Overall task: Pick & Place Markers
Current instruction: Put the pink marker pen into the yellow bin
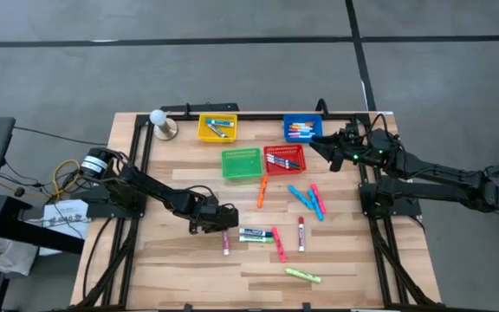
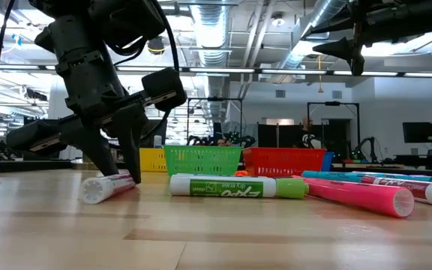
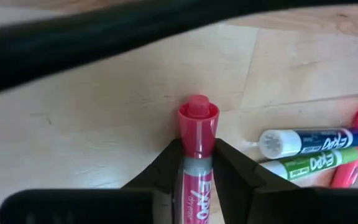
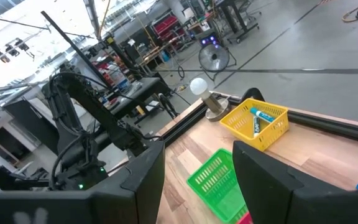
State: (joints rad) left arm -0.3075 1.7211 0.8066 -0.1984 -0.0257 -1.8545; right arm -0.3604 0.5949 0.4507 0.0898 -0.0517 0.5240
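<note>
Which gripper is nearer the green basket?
Left. The right gripper hovers just past the red basket beside the green basket; the left gripper is lower down, at a marker.

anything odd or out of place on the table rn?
Nothing damaged or spilled. Loose markers lie scattered mid-table, as expected for sorting. Green basket sits askew beside the red basket. Left gripper is on a pink marker.
</note>
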